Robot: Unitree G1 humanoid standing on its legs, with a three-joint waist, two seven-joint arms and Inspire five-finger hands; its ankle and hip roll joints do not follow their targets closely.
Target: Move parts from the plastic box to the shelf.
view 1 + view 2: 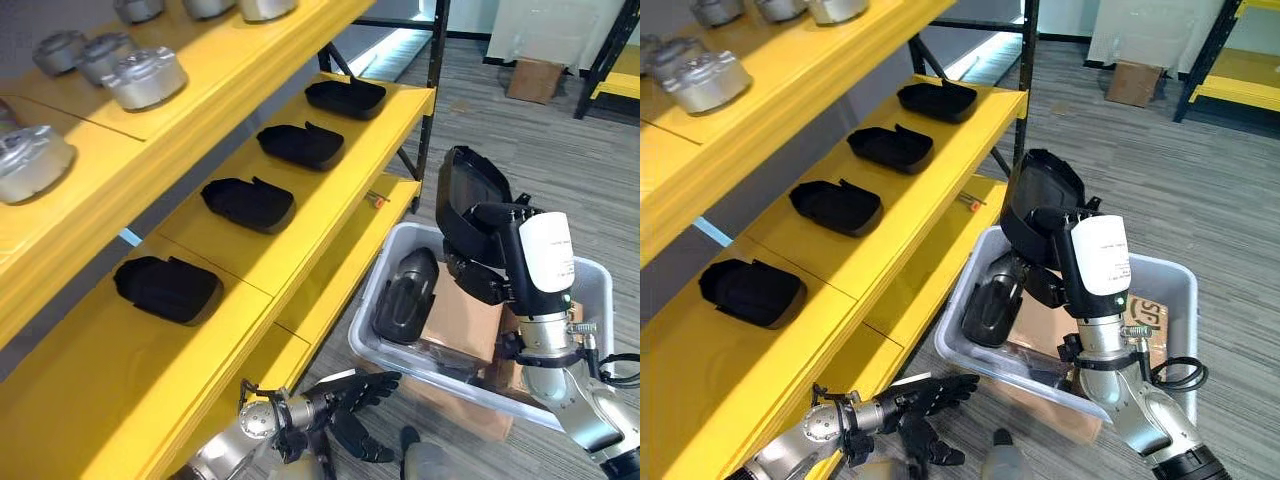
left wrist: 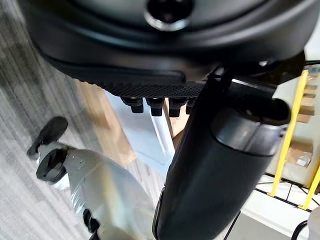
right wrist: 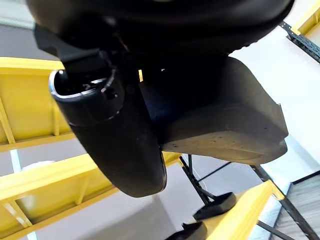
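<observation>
1. The left hand [image 1: 355,395] hangs low by the shelf's [image 1: 300,215] bottom edge, fingers loosely spread, holding nothing.
2. The right hand [image 1: 500,255] is raised above the plastic box [image 1: 395,250], its fingers curled round a black part [image 1: 468,195].
3. Below that hand, another black part [image 1: 405,295] leans in the box beside cardboard [image 1: 462,320].
4. Beyond, to the hand's left, four black parts [image 1: 250,203] lie in a row on the shelf.

yellow shelf [image 1: 330,215], four black parts [image 1: 250,203]
</observation>
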